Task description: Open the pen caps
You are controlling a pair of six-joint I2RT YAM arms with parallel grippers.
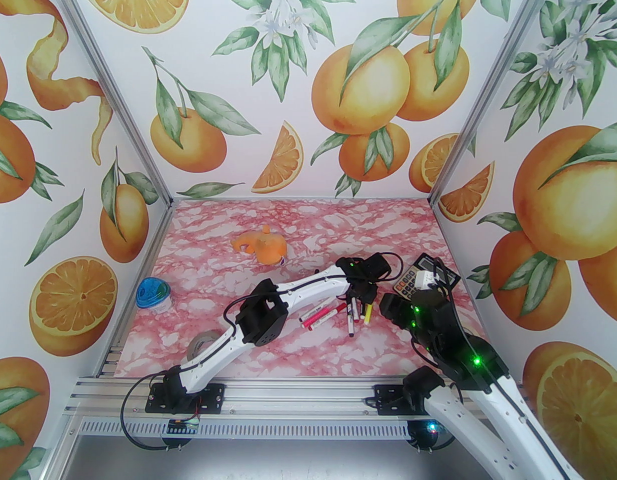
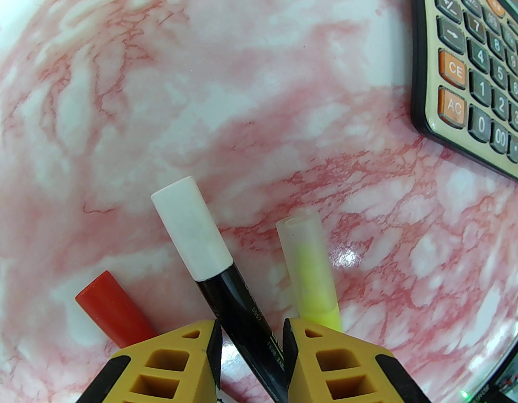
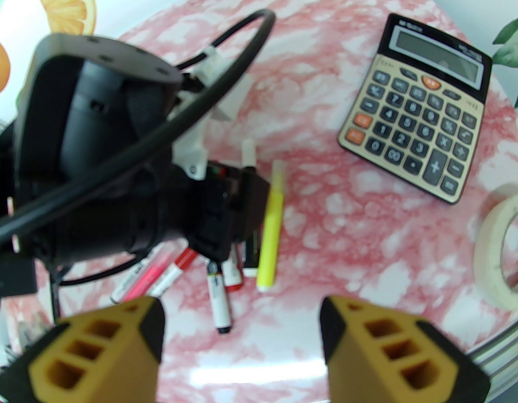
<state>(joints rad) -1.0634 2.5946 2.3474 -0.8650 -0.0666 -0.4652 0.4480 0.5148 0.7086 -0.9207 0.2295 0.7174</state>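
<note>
From above, the pens (image 1: pixel 333 314) lay in a loose cluster on the pink marbled table (image 1: pixel 288 358), right of centre, two pink ones side by side at the left of the group. The left gripper (image 1: pixel 359 298) was down at the far edge of the cluster, and the right arm (image 1: pixel 438 328) was bent just to its right. A calculator (image 1: pixel 418 278) sat just beyond them. An orange toy (image 1: pixel 263 248) lay farther back, a blue-lidded jar (image 1: pixel 151 295) stood near the left wall, and a gray roll of tape (image 1: pixel 201 340) showed partly behind the left arm. In the left wrist view, the yellow fingers (image 2: pixel 175 359) sat close on either side of the barrel of a black pen (image 2: pixel 242 309). I could not tell whether they were pressing it. Its white cap (image 2: pixel 192 229) was still on, pointing away from the gripper. A red cap (image 2: pixel 116 309) lay beside it on the left, and a yellow pen (image 2: pixel 322 309) with a clear cap (image 2: pixel 303 237) on the right, all resting on the table. In the right wrist view, the right gripper (image 3: pixel 242 321) hung above the table with its fingers spread wide and nothing between them. The pens were ahead of it, partly under the left arm's black wrist (image 3: pixel 95 141). A cream roll of tape (image 3: pixel 494 250) lay at the right edge.
</note>
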